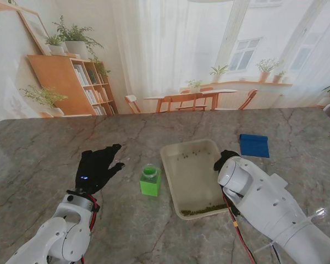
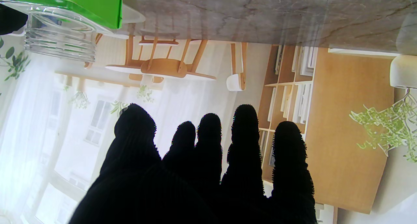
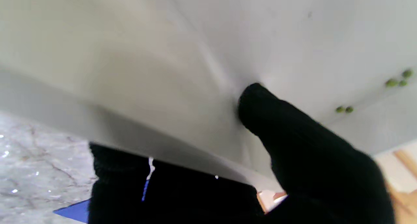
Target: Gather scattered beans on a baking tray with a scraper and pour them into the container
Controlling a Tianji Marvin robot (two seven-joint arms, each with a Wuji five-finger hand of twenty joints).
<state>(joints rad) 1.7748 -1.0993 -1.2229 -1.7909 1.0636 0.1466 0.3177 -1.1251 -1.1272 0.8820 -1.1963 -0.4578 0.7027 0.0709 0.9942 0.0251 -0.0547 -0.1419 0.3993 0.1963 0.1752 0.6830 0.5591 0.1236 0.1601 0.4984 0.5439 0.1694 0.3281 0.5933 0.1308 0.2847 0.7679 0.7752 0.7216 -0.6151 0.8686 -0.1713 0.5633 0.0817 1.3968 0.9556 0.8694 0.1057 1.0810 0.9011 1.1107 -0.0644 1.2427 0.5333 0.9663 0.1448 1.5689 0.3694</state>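
At the tray's right rim, the right hand (image 1: 226, 160) pinches the baking tray (image 1: 173, 165); the left hand (image 1: 99, 168) hovers spread, holding nothing. Beans (image 1: 202, 209) lie gathered, so pouring into the container (image 1: 150, 180) needs a steady tilt.

Bright daylight, backlit from the windows

The windows (image 1: 247, 52) are blown out to white; straight lines are bowed at the stand view's edges; faint sheen is seen on the surface (image 1: 38, 154); the tray (image 3: 130, 54) is blurred in the right wrist view.
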